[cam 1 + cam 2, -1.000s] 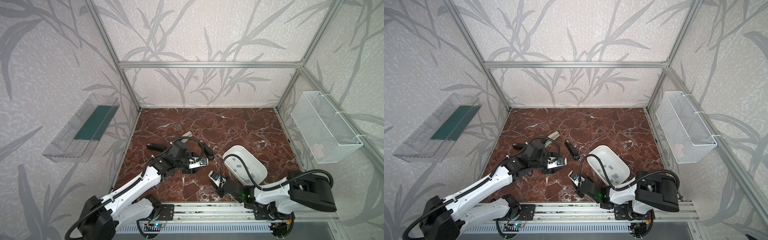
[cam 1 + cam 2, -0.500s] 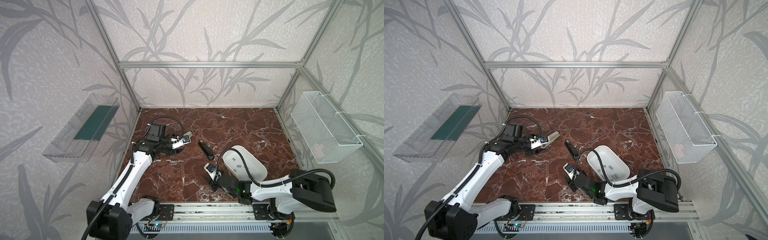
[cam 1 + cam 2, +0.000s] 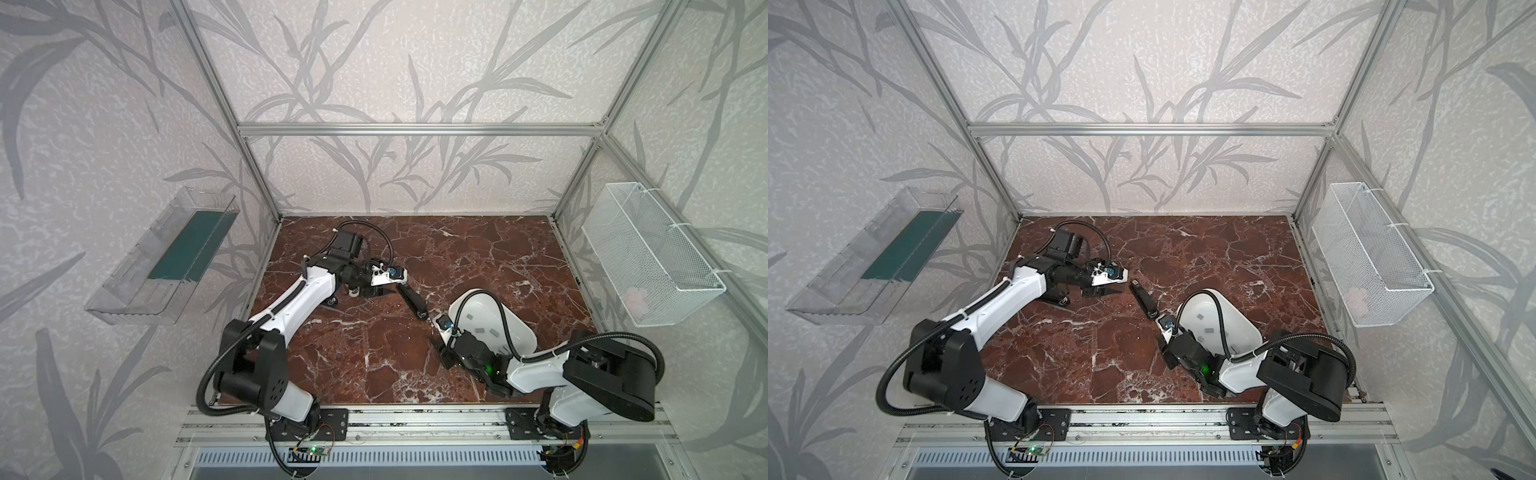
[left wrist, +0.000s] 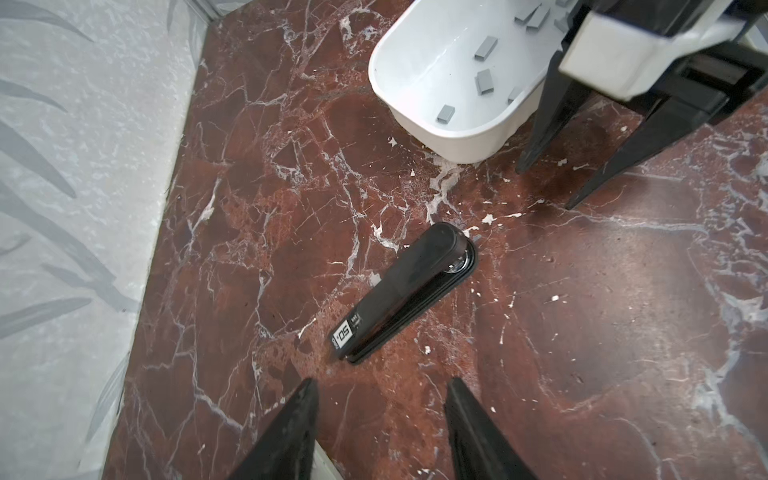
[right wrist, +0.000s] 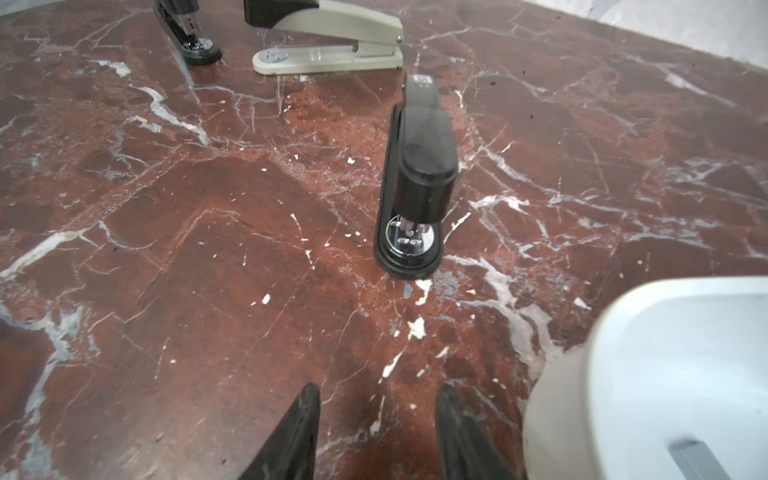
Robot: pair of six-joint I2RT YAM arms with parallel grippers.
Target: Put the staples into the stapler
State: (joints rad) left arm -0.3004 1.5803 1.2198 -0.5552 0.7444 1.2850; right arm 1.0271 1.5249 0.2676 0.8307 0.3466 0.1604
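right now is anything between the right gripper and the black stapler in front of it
Nothing visible. Only bare marble table lies between the open right gripper and the black stapler. The white tray sits off to one side of that line, and the grey stapler lies beyond it.

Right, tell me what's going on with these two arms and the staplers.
Nothing is held at this moment. A closed black stapler lies on the marble table between the arms. The left gripper and the right gripper each point at it, jaws apart and empty. The staples lie loose in the white tray by the right arm, none picked up. A beige stapler and another black one stand farther off.
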